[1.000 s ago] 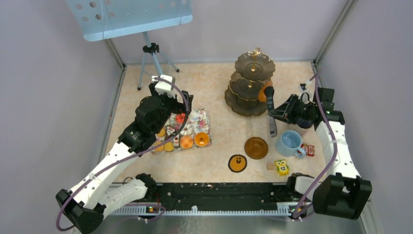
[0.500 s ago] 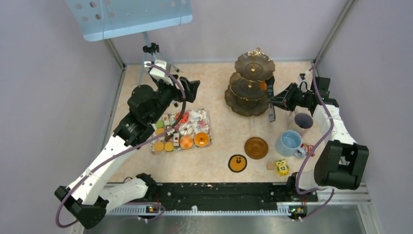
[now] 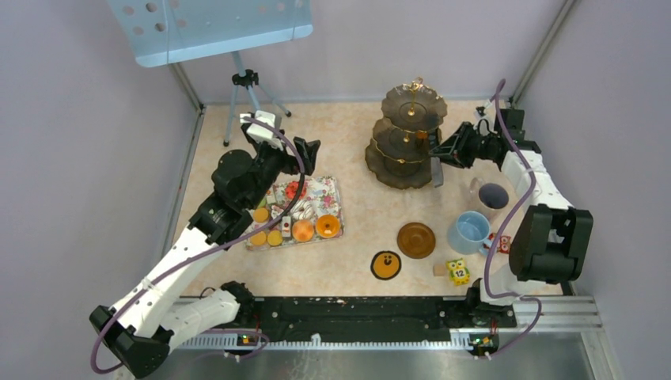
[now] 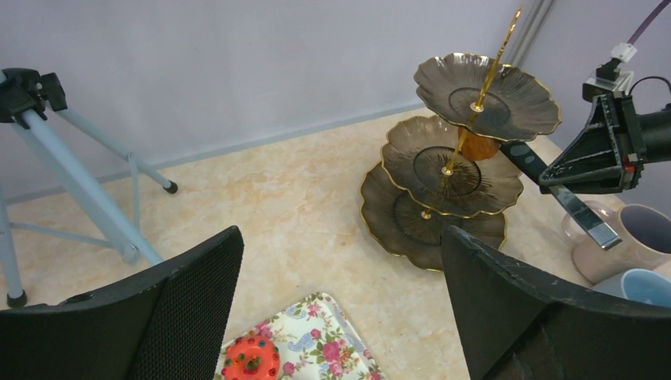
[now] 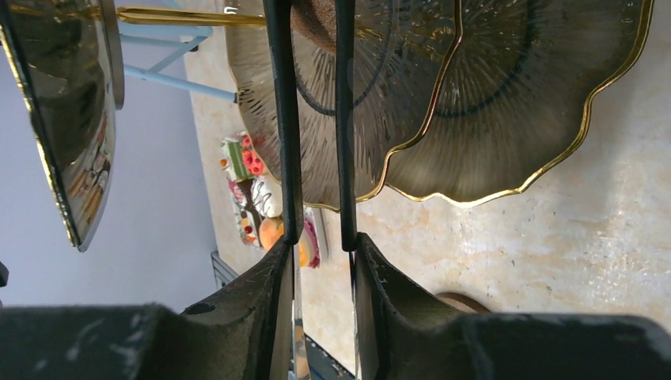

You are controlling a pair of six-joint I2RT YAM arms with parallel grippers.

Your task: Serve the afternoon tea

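Top external view shows a task judged to be at an early stage: only one orange round toy pastry (image 4: 477, 146) is seen on the dark three-tier gold-trimmed stand (image 3: 407, 138), set at the right edge of its middle tier, and the other tiers look bare as far as they are shown. The rest of the small toy pastries (image 3: 303, 230), orange and red rounds with tiny cake slices, are crowded on the flowered rectangular tray (image 3: 335, 190) left of the stand. The light blue cup (image 3: 471, 232) is placed just beside the brown round saucer (image 3: 416, 240), not on it, and the pale pink mug (image 3: 492, 195) is kept near the right wall, so the drinks are judged unserved. The right gripper (image 3: 433, 152) is reached in at the middle tier by the orange pastry; the black-tipped metal tongs it holds are seen with a narrow gap, and whether the pastry is clamped cannot be told. The left gripper (image 4: 340, 245) is held above the tray's far end, spread wide with nothing between its pads
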